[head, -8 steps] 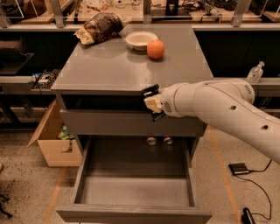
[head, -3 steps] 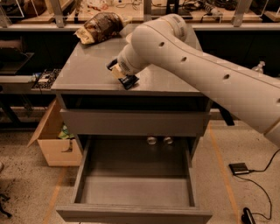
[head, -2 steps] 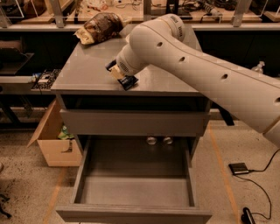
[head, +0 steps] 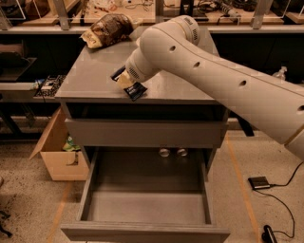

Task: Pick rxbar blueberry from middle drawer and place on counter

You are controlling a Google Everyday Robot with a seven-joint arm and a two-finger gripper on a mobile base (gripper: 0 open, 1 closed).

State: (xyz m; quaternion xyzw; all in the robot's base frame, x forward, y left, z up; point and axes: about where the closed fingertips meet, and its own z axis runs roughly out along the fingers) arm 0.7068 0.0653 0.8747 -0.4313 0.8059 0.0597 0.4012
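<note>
The rxbar blueberry (head: 135,90), dark with pale lettering, sits tilted at the front middle of the grey counter (head: 90,78), right at the tip of my gripper (head: 125,81). The gripper is opening to let go of the bar, at or just above the counter top. My white arm reaches in from the right across the counter. Below, the middle drawer (head: 142,231) is pulled out wide, and its floor is bare.
A brown-and-yellow snack bag (head: 107,29) lies at the counter's back left. A cluttered wooden workbench (head: 118,9) stands behind. An open cardboard box (head: 54,154) is on the floor to the left. A power brick with cable (head: 260,182) lies to the right.
The arm has risen from the cabinet front to over the counter and moved left with the bar. In the last second it has barely moved.
</note>
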